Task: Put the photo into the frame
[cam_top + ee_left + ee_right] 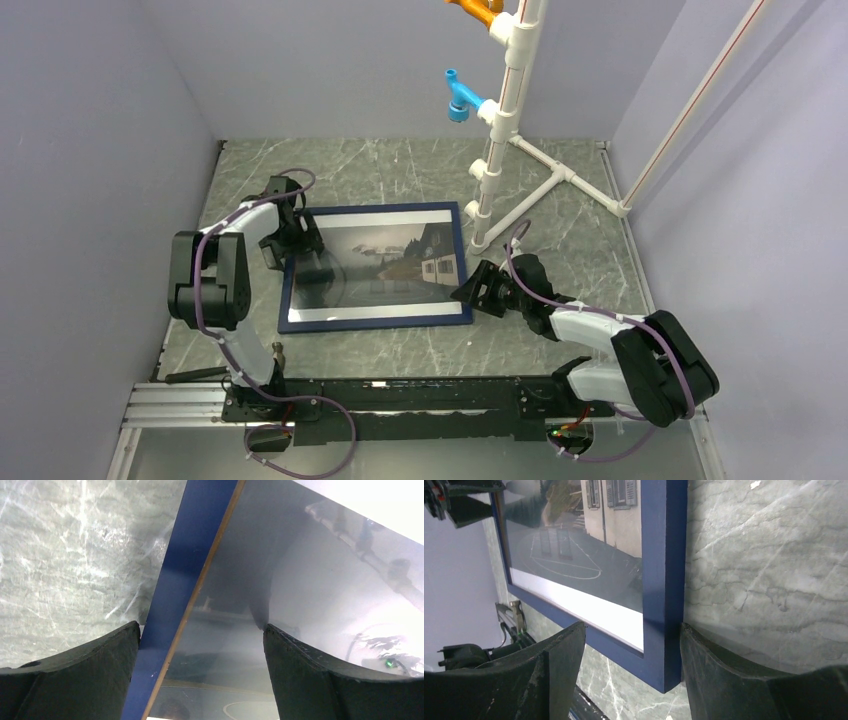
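the frame [378,319] lies flat on the marbled table [400,170], navy face up. the photo [385,262] sits inside its rails, white bands along the far and near edges.

over to the left gripper [303,255]: it is down at the frame's left rail with its fingers spread wide. from the left wrist, the left gripper [200,630] straddles that rail. the blue rail of the frame [185,570] runs up between the two fingers [100,660], one finger out over the bare table [60,555], the other over the glossy photo [310,590]. nothing is pinched. whether either fingertip touches the surface cannot be told.

now the right gripper [468,291], low at the frame's right rail near the near corner. its fingers are parted too. from the right wrist, the right gripper [631,627] has the corner of the frame [664,555] between its fingers. one fingertip [704,660] sits just beside the rail's outer edge, over the table [764,555]. the other hangs over the near rail, apart from it, with the photo [574,545] beyond it. no grip on the rail.
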